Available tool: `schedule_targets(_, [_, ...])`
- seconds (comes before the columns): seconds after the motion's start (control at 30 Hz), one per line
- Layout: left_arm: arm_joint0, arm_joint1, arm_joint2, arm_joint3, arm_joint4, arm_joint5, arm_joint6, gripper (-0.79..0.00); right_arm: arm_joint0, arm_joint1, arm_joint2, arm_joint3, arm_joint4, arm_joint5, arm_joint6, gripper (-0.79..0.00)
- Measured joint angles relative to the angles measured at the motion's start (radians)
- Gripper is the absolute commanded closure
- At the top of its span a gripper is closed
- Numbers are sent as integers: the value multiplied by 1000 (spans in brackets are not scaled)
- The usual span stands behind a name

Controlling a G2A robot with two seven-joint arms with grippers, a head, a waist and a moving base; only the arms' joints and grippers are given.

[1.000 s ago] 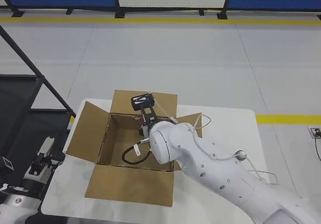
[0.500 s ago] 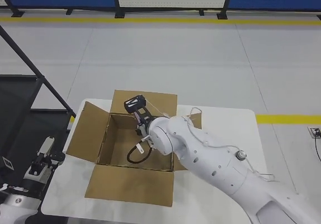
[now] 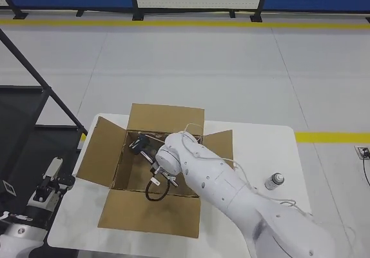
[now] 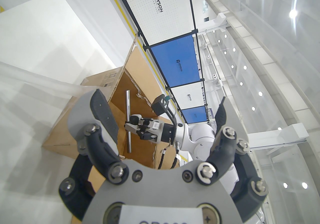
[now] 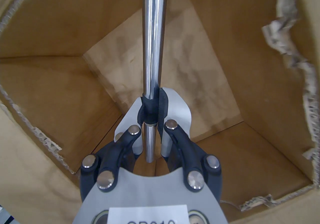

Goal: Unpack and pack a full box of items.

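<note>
**A:** What moved?

**B:** The right pincer [image 5: 152,109], pinching the steel rod [image 5: 153,22], swung from the box's [image 3: 149,213] 12 o'clock flap down inside, toward 10 o'clock. Packing, I'd guess. The left pincer [image 4: 160,104] is spread, off the surface's 8 o'clock edge.

Box [image 3: 149,213] on table [image 3: 262,142], flaps spread outward, rod [image 5: 152,34] inside box, held by right gripper [image 5: 152,107], bottle [image 3: 274,180] on table right of box, well apart, left gripper [image 4: 160,99] left of box, past table edge
</note>
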Motion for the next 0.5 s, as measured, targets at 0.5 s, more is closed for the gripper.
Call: schedule_targets(0.5, [0,0,0,0,0,0,0,-785,-6,-69,-6,163,14,-40,16,-197])
